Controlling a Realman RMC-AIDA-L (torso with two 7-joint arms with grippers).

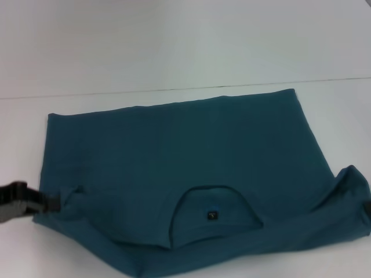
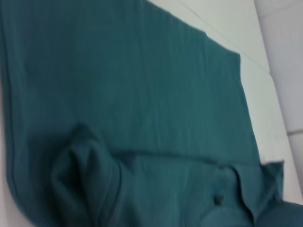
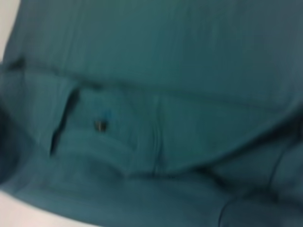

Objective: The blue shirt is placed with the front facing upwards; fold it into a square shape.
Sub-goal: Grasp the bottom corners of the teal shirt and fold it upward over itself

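One fold at least looks done on the blue shirt (image 1: 191,168): it lies on the white desk (image 1: 185,40) as a broad rectangle, its near side held up, plain side up, with no lettering showing. The round collar (image 1: 214,211) with its small dark label (image 1: 212,215) sits at the near edge, facing the robot, and the far hem runs straight along the back. Both near corners, where the sleeves have been drawn in, are bunched and slightly raised rather than pressed flat.

At the near left corner the left pincer (image 1: 49,202) is touching the cloth; it is grasping that corner. Only a dark sliver of the right pincer (image 1: 367,209) shows at the frame edge by the near right corner, and I cannot tell whether it is released or clenched.

By my judgement the task is about midway. The shape is still wider than deep, so a further fold and some smoothing of the lumpy corners remain before it reads as a square.
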